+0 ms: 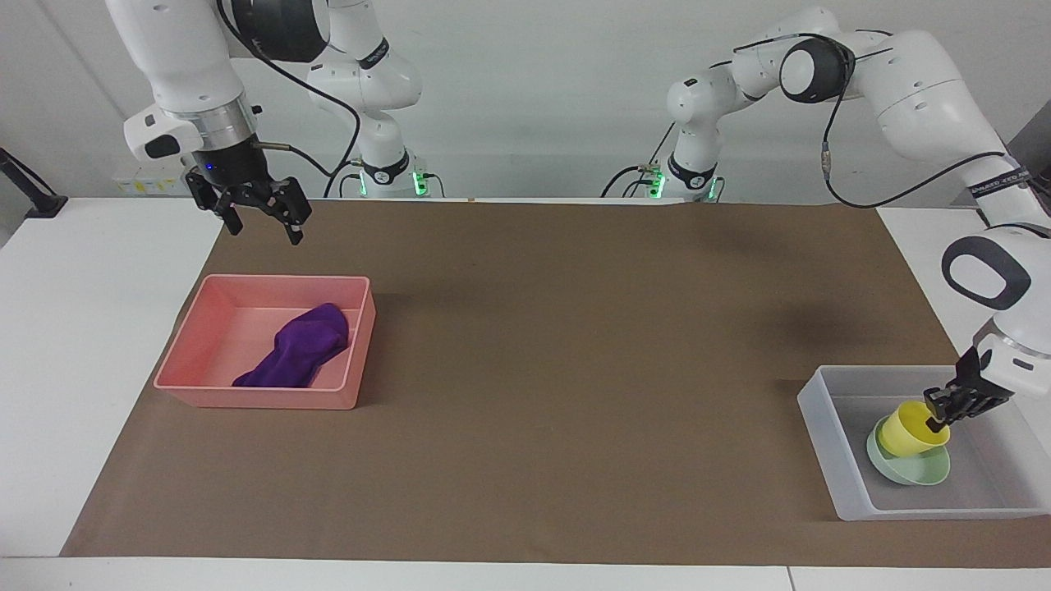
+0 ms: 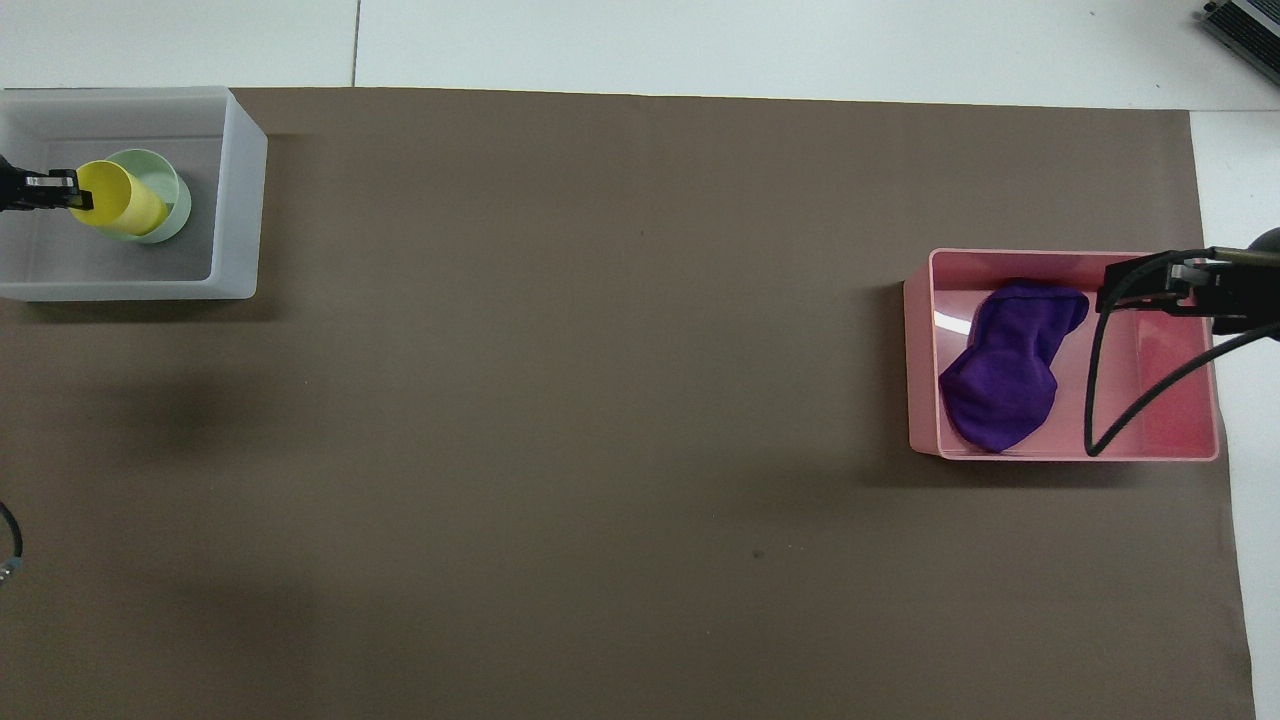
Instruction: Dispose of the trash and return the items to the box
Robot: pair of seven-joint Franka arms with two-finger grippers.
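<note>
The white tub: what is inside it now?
Inside the white tub lies the green bowl, and the yellow cup sits tilted in it, gripped at its rim by the left gripper. The cup covers part of the bowl.

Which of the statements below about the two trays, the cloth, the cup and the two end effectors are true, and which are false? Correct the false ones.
1. The purple cloth lies in the pink tray. True.
2. The right end effector grips the cloth. False: it is open, raised above the table, and holds nothing.
3. The left end effector is shut on the yellow cup's rim. True.
4. The cup stands on the brown mat. False: it is tilted, in the green bowl.
5. The bowl sits in the white tub. True.
</note>
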